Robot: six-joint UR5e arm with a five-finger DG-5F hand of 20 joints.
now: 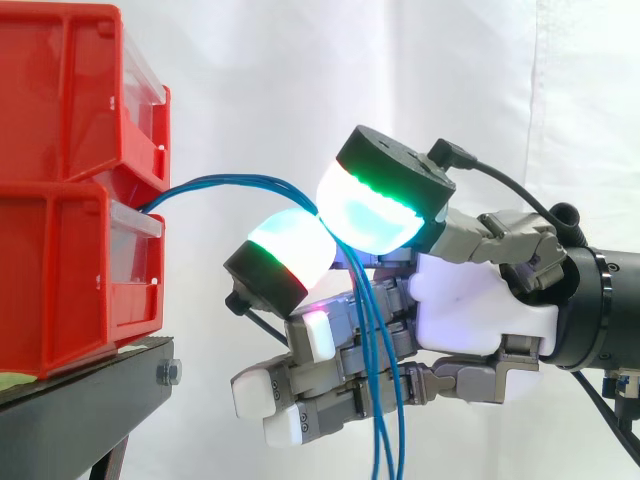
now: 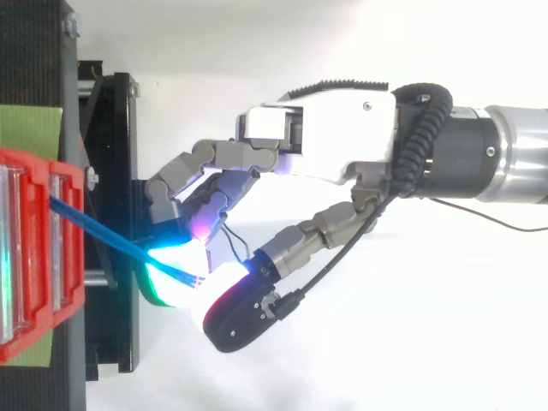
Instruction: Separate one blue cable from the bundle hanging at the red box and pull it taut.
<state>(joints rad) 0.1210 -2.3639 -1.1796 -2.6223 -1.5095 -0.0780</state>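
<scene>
A bundle of thin blue cables (image 1: 240, 183) comes out between the two stacked red bins (image 1: 70, 100) and arches right to my hand (image 1: 480, 310). Two glowing cyan-green fingertips (image 1: 370, 210) meet on the strands and pinch them where they bend. Below the pinch the cables hang down in front of the palm and leave the bottom of the side view. Several strands sit in the pinch. From above, the cables (image 2: 111, 235) run slanting from the bins (image 2: 34, 248) to the pads of the hand (image 2: 334, 137). The other fingers curl loosely below.
The bins sit on a black stand (image 1: 90, 390) with a bolt at its corner. A green mat (image 2: 30, 128) lies under the bins in the top view. A white curtain forms the background, with open space below and to the right of the hand.
</scene>
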